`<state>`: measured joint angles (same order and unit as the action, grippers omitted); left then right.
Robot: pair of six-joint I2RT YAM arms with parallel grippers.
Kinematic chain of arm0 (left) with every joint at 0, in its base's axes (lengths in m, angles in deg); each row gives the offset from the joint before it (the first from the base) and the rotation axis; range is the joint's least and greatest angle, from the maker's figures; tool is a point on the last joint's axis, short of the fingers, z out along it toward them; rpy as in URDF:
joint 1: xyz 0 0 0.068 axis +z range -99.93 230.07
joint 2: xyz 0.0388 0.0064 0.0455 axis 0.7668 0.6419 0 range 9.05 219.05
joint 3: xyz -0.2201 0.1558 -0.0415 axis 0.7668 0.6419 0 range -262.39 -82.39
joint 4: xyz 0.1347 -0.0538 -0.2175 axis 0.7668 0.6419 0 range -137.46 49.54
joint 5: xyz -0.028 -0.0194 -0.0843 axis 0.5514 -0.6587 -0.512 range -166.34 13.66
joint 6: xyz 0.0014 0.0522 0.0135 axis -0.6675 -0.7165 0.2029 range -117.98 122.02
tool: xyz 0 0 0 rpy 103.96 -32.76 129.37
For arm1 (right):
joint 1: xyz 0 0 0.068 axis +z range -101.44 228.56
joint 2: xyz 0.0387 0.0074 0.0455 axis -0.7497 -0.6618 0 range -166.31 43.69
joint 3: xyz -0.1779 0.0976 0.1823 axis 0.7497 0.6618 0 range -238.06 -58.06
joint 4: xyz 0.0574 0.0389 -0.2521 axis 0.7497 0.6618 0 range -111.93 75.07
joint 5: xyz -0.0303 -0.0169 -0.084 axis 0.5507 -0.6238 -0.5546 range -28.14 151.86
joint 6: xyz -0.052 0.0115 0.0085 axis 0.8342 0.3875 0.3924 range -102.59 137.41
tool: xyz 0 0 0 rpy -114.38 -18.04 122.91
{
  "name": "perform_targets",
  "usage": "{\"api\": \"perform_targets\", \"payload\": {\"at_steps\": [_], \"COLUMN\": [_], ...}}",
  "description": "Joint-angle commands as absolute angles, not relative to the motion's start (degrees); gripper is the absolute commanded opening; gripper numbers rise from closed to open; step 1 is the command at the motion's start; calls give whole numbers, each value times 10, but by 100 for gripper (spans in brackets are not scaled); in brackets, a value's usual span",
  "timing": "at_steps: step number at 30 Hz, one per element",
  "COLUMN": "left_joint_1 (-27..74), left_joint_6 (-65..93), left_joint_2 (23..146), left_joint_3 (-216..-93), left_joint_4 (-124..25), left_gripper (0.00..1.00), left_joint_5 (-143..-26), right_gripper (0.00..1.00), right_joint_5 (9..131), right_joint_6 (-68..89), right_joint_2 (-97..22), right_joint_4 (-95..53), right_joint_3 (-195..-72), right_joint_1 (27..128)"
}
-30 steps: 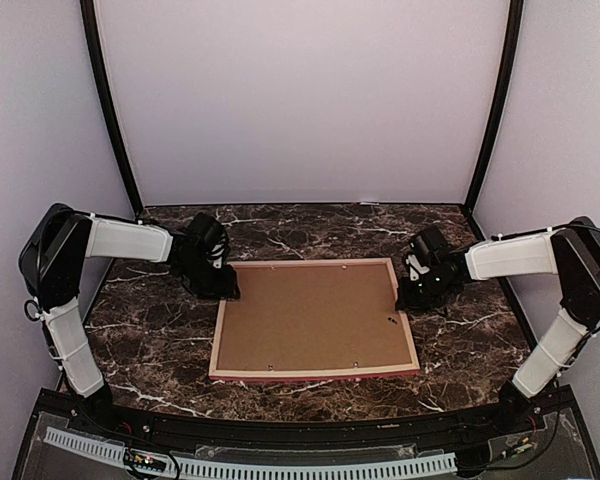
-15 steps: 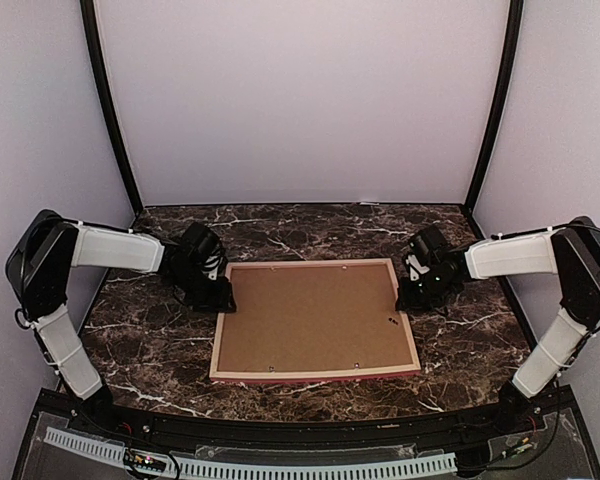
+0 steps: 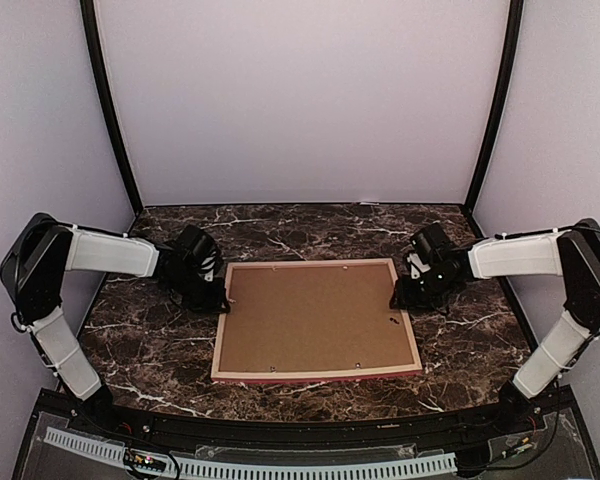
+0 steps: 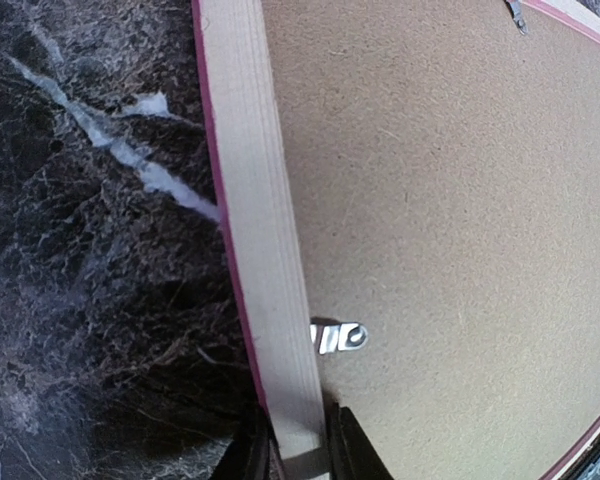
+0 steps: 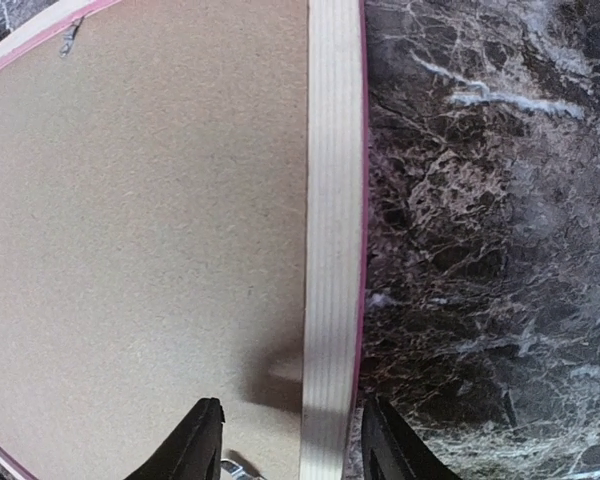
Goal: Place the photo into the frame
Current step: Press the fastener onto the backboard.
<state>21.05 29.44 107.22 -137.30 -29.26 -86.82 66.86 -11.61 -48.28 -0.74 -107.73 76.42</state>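
The frame (image 3: 316,373) is found lying flat, back upward, at the middle of the dark marble table (image 3: 310,225), with a plain brown backing board (image 3: 315,318) seated inside its light wood rails. The photo is not visible in any view, and its position cannot be established. Pale walls and two black corner posts (image 3: 105,100) enclose the table on its far and lateral sides. Nothing is seen lying on the board or against the frame except the two arms. The left gripper (image 3: 218,297) is placed partway along the left rail of the frame, and the right gripper (image 3: 400,295) at the far part of the right rail. From above, neither jaw setting can be read, as the wrists cover the fingertips. In the left wrist view, the fingers (image 4: 255,455) are seen on both sides of the rail, closing on it, with a small metal tab (image 4: 340,337) lying on the board just beside them. In the right wrist view, the fingers (image 5: 195,445) are spread astride the rail: the outer one is close against the pink edge, while the inner one stands apart over the board. A thin pink outer face is shown along the rails in the wrist views, and along the near rail from above.
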Motion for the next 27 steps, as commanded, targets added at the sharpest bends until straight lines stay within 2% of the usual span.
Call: {"api": "perform_targets", "payload": {"at_steps": [1, 16, 22, 27], "left_joint_1": [202, 197, 196, 195], "left_joint_6": [310, 321, 322, 323], "left_joint_2": [1057, 1062, 1064, 1063], "left_joint_3": [-1351, -1344, -1344, -1345], "left_joint_4": [-297, -305, -308, -306], "left_gripper": [19, 13, 11, 10], "left_joint_5": [-865, -866, -868, -866], "right_gripper": [50, 56, 56, 52], "right_joint_5": [693, 672, 662, 654], "right_joint_6": [-129, -103, -101, -98], "right_joint_2": [-456, -437, -446, -451], "right_joint_4": [-16, 31, 30, 32], "right_joint_3": [-1073, -1042, -1041, -1040], "right_joint_1": [764, 810, 822, 822]}}
